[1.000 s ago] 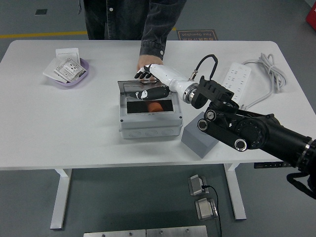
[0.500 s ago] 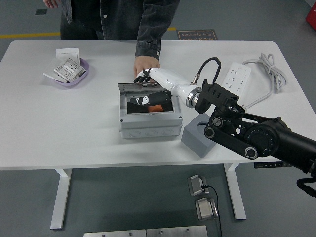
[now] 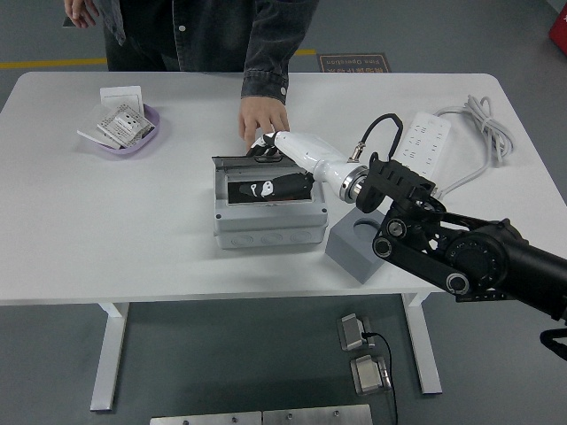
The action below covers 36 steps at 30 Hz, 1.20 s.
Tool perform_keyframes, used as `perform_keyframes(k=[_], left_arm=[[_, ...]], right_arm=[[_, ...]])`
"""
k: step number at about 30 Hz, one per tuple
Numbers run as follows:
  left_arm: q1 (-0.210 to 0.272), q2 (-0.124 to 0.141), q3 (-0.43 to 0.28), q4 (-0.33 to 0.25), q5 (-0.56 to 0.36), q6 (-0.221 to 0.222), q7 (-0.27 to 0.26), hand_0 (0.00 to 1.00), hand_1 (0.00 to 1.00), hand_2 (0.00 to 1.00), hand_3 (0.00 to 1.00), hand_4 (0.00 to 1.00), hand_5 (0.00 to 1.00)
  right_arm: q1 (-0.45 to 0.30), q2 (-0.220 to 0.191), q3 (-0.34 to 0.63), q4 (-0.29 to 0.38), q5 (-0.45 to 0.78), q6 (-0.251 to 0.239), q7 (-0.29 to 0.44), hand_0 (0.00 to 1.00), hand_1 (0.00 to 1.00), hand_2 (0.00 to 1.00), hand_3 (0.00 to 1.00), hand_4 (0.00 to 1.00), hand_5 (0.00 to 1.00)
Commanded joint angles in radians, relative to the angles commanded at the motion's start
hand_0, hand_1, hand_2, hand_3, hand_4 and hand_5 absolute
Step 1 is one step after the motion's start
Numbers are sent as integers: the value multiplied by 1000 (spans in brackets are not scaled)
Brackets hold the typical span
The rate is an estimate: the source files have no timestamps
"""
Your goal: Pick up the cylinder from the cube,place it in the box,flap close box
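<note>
Landmark is the grey plastic junction box (image 3: 266, 212) near the middle of the white table (image 3: 106, 230). Far left of the box and further back: a lilac shallow dish (image 3: 133, 137) with paper packets in it. The box's clear hinged lid (image 3: 266, 188) stands raised behind the opening, dark inside. The cylinder is in the box, largely hidden by the right hand. Right hand (image 3: 282, 168), white shell with black fingers (image 3: 266, 189), reaches over the box, fingers at the lid's upper edge and over the opening, gripping nothing. Behind the box, touching its back edge, a person's hand (image 3: 261, 119) in a dark sleeve rests on the table. Just right of the box: a grey cube block (image 3: 356, 246) with a round hole on top, hole empty. Further right and back of the box: a white power strip (image 3: 425, 142) with a coiled white cable (image 3: 483, 119). Left arm not seen.
</note>
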Motion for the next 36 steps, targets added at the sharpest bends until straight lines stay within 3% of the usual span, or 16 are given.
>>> perform_keyframes(k=[9,23,29,36], left_arm=[[1,-1,-1,0,2,1,0,650,666,572,612,718,400],[2,-3,-6,0,8,-1,3,650,666,572,611,718,398],[5,-3,-12,0,13,-2,6,650,666,573,611,718,396],[14,-6,-9,0,5,-3,11,649,665,572,611,717,395]], right_arm=[[-18,-20,-10,53,-12,-2,-10,721,711,721,709,854,552],[-52,-25,16,60,-30,7,-15,718,710,719,709,831,529],[-105,-53,110,105,-85,41,-37,716,709,717,708,826,525],[-256,-138,303,245,-178,106,-64,714,707,712,709,823,524]])
